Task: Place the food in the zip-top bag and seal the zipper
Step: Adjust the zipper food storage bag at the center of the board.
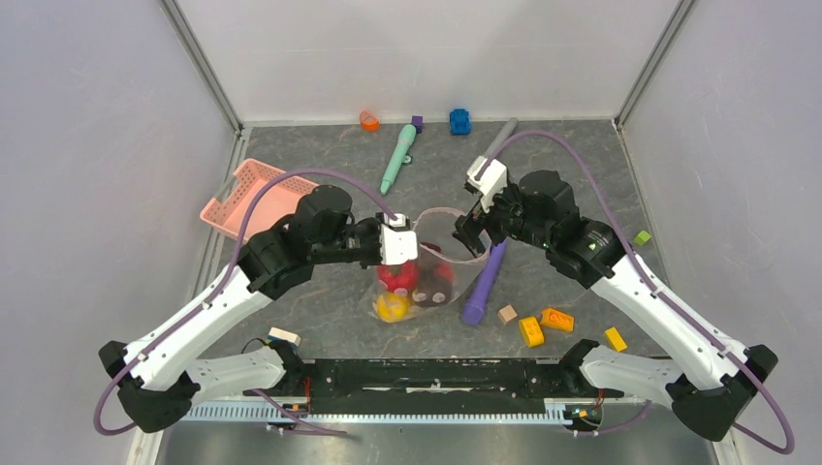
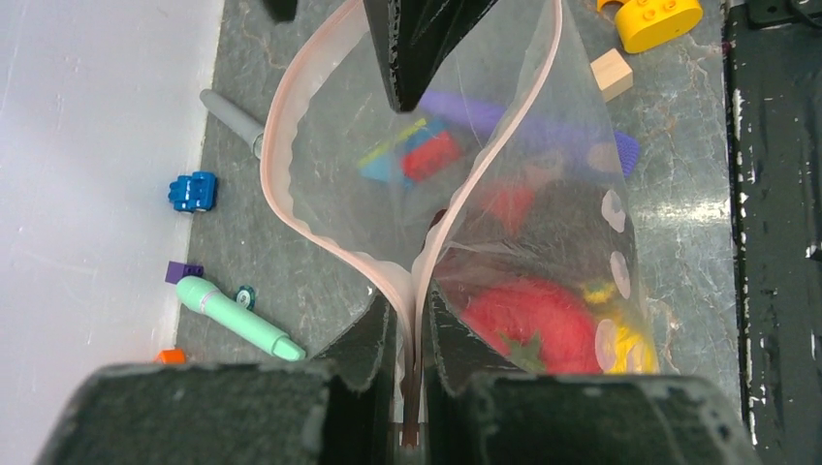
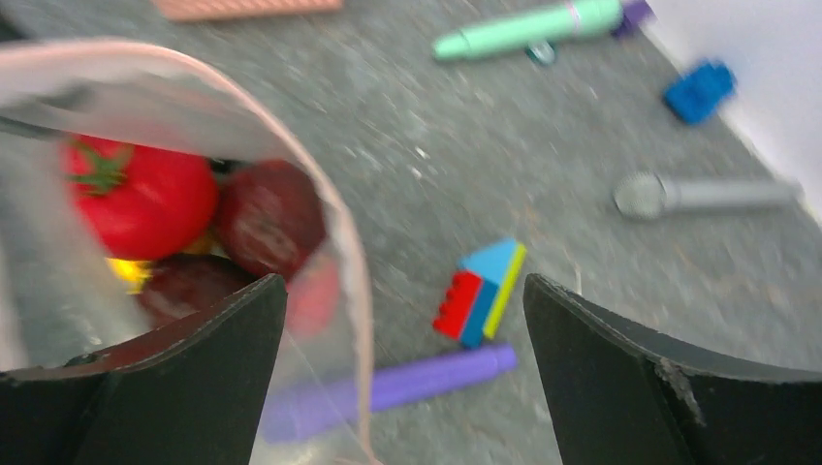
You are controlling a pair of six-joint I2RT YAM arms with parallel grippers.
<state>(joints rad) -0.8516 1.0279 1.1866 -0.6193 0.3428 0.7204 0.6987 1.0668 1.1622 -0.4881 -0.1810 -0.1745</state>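
The zip-top bag [image 1: 444, 232] lay at mid-counter with its mouth gaping, and inside it sat the food [image 1: 412, 286]: a red tomato [image 3: 141, 199], a maroon piece [image 3: 271, 218] and a yellow piece [image 1: 392, 307]. The left end effector [image 2: 412, 310] was clenched on the pinkish zipper [image 2: 271, 145] at one end of the mouth. The right end effector [image 3: 402, 281] was released, its fingers spread wide astride the bag's far rim. A purple stick [image 1: 483, 283] lay just right of the bag, a teal stick [image 1: 397, 158] beyond it, and a pink basket [image 1: 247, 197] off to its left on the counter [image 1: 582, 174].
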